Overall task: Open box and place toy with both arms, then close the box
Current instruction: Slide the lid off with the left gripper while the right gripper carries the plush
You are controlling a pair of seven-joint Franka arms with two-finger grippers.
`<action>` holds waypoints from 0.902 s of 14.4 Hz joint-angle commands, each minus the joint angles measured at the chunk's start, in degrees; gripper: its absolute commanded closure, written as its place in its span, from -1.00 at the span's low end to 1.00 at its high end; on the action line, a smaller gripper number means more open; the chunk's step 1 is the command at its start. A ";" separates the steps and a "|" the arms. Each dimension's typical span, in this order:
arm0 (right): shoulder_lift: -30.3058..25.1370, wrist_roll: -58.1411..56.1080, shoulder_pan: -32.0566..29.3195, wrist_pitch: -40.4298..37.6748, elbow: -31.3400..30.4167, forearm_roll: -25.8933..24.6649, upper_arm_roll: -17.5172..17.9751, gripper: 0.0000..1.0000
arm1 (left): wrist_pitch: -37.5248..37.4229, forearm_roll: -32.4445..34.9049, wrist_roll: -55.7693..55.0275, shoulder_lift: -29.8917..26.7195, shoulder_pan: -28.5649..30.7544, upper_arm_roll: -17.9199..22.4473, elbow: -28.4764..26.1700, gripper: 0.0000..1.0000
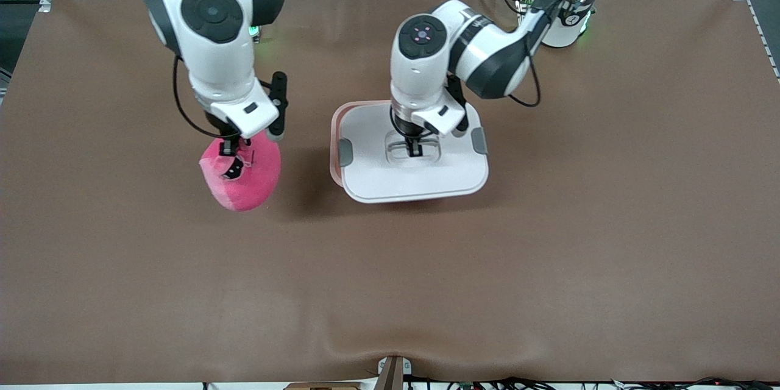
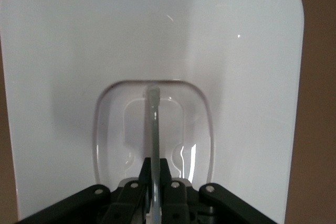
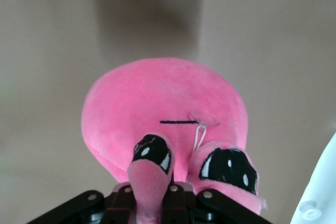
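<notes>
- Your left gripper [image 1: 415,149] sits at the centre of the frame, clenched on the thin handle [image 2: 154,129] standing up in the hollow of the white lid [image 1: 414,186].
- The lid is lifted off the box [image 1: 336,134] and held above it; pink rim shows along one edge, so it looks slightly shifted.
- Your right gripper [image 1: 229,149], in the left half of the frame, is pinching a nub of the pink toy [image 1: 242,180] and holding it over the brown table [image 1: 548,256], beside the box.
- Risk: the handle is slim, so the lid could tilt or slip while you hold it up.
- Risk: the toy hangs by one nub and could drop.
</notes>
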 commanded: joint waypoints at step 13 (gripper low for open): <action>10.18 10.22 20.38 -15.05 12.89 -10.46 -0.33 1.00 | -2.06 1.14 16.58 -6.86 15.85 -0.61 -5.19 1.00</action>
